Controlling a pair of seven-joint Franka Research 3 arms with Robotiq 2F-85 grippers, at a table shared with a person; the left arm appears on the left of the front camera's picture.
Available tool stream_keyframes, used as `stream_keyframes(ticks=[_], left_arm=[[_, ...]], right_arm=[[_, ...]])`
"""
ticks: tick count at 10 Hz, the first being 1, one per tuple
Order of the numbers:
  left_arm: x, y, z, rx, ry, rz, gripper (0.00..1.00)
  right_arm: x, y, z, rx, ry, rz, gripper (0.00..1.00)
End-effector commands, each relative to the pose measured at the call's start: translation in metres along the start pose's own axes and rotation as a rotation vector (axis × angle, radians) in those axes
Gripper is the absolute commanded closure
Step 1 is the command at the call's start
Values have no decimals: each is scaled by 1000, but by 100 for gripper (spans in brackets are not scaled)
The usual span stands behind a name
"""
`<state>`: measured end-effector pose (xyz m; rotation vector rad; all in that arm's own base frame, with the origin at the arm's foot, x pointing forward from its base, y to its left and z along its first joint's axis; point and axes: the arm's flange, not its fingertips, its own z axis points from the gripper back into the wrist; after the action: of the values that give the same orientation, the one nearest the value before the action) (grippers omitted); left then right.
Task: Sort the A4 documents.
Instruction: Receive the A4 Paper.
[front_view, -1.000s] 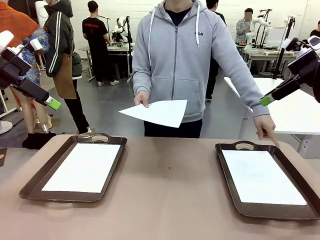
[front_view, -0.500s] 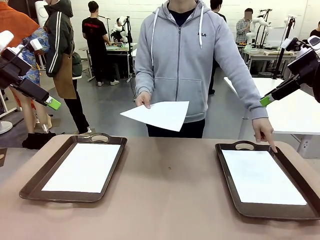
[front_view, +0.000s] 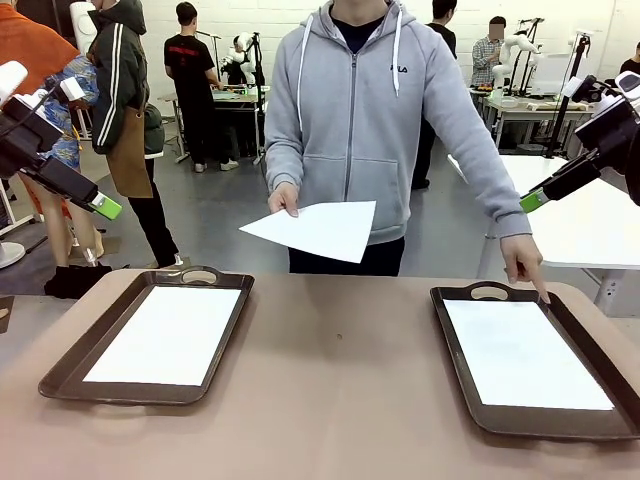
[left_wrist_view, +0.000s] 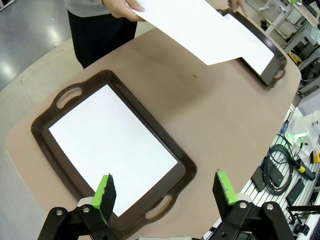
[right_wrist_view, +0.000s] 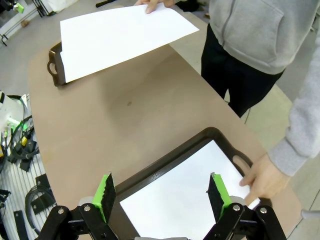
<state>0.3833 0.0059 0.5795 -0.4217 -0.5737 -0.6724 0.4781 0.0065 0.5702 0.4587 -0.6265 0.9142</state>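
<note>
A person across the table holds one white A4 sheet (front_view: 310, 230) in the air by its corner; it also shows as the held sheet (left_wrist_view: 210, 30) and the held sheet (right_wrist_view: 115, 35). Another sheet (front_view: 170, 333) lies in the left brown tray (front_view: 215, 275), and one more sheet (front_view: 525, 355) lies in the right tray (front_view: 455, 345). The person's other hand (front_view: 527, 268) points a finger at the right tray's far corner. My left gripper (front_view: 105, 207) hangs open high over the left tray (left_wrist_view: 40, 130). My right gripper (front_view: 533, 200) hangs open above the right tray (right_wrist_view: 165, 162).
Bare brown tabletop (front_view: 340, 350) lies between the two trays. The person's body (front_view: 370, 130) stands at the far edge. Cables and tools (left_wrist_view: 280, 170) lie off the table's near side. A white table (front_view: 600, 220) stands behind on the right.
The person's pointing hand has shifted inward onto the right tray's far corner. The held sheet has barely moved. Both arms are still.
</note>
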Motion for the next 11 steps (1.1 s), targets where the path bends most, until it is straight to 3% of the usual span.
stream_keyframes(ticks=[1,9,11], left_arm=[[-2,-1,0,-3,-2,0,0],[-2,-1,0,-3,-2,0,0],[-2,-1,0,-3,-2,0,0]], right_arm=[[1,1,0,1,-3,1,4],[0,0,0,0,0,0,4],[4,-12,-3,30,-89,-112,4]])
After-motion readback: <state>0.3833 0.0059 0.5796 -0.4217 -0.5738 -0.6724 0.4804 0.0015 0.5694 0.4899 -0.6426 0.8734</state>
